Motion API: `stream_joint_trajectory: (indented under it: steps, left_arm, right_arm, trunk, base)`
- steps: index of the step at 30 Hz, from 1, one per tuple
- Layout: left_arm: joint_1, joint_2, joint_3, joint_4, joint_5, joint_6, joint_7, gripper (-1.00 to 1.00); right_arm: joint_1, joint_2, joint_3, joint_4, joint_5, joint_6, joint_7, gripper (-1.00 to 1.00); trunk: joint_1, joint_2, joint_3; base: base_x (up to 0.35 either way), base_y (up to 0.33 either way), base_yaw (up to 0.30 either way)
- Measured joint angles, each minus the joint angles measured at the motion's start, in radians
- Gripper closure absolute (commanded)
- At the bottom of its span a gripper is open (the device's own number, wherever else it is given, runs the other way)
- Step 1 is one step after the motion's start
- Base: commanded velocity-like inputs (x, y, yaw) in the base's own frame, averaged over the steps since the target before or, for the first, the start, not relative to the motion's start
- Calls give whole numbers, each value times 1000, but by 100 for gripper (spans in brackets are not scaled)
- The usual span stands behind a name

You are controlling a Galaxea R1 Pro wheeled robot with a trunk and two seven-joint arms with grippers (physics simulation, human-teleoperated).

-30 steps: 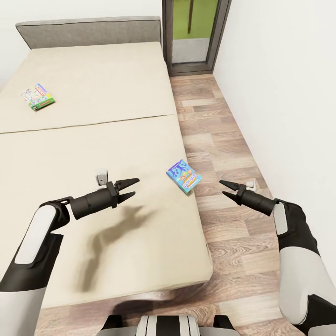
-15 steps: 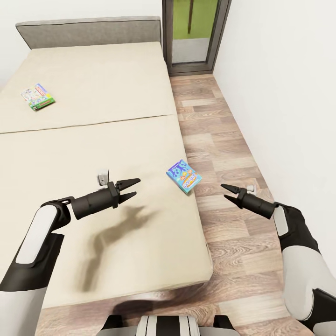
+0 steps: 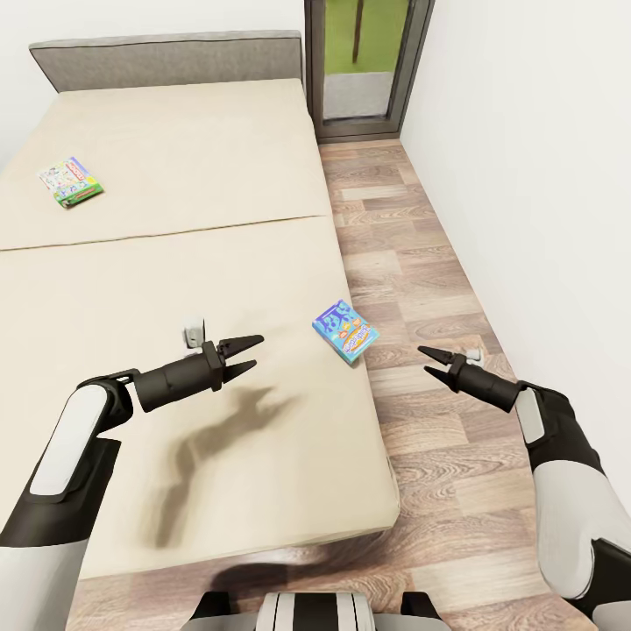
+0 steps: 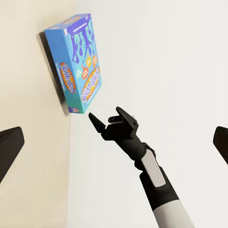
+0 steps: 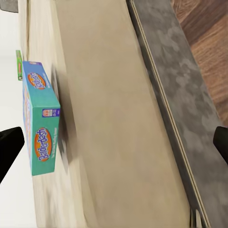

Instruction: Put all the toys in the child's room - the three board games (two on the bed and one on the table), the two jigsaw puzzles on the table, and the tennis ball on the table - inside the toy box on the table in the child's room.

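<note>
We judge the blue board game (image 3: 344,330) to be light and stiff, a thin cardboard box with a smooth printed skin that could slide on the sheet, so we would take it across its short width, one finger on each long edge, near the middle so it does not tip. It lies flat near the right edge of the bed (image 3: 175,263), a little right of the frame's centre, its blue face printed with orange ovals and white lettering and its sides teal. The left gripper (image 3: 247,355) hovers over the mattress left of the box with its fingers parted and nothing between them; the right gripper (image 3: 431,363) hangs over the wood floor (image 3: 412,263) to the box's right, likewise spread and empty. A second game, the green-edged board game (image 3: 71,181), rests at the frame's upper left, well apart from both.
</note>
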Motion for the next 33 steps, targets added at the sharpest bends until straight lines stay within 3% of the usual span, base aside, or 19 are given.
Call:
stream_joint_trajectory:
  steps: [8, 33]
  left_arm:
    - [0, 0, 0, 0, 0, 0, 0, -100]
    - [1, 1, 3, 0, 0, 0, -7, -100]
  right_arm:
    - [-1, -1, 0, 4, 0, -3, 0, -100]
    - [0, 5, 5, 1, 0, -18, 9, -100]
  trunk:
    - [0, 0, 0]
    - [0, 0, 0]
  base:
    - [0, 0, 67]
    - [0, 0, 212]
